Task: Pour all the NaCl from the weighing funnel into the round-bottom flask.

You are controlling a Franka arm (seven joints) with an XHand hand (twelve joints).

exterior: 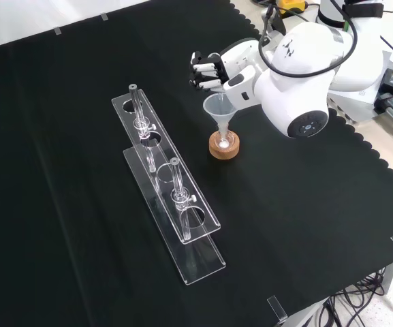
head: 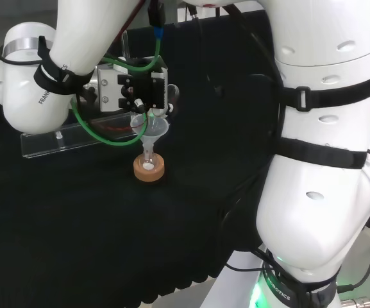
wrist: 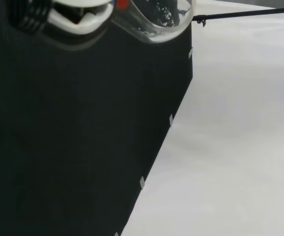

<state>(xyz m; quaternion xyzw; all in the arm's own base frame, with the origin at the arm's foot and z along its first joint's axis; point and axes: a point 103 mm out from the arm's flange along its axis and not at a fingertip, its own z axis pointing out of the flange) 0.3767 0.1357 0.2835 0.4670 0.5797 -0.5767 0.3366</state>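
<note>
The hand (exterior: 206, 71) hangs over the funnel (exterior: 218, 109) that sits in the neck of the flask (exterior: 223, 142), which rests on a cork stand (exterior: 223, 147). In the front view this group is at about one o'clock from the cloth's middle, with the hand at eleven o'clock from the cork stand. The hand's fingers are curled round the weighing funnel (wrist: 154, 22), a clear scoop-like vessel best seen in the wrist view, where it is held just under the palm with white grains clinging to its inner wall. In the head view a small white heap (head: 147, 166) lies at the bottom of the flask (head: 149, 157), so some salt seems to be in already. The pour looks to be well on but not finished: the grains left on the weighing funnel's wall need to come down, perhaps with more tilt or a tap, and whether any salt is stuck in the funnel's stem cannot be told. A clear rack (exterior: 176, 197) with tubes lies at seven o'clock from the flask in the front view, well apart from it.
</note>
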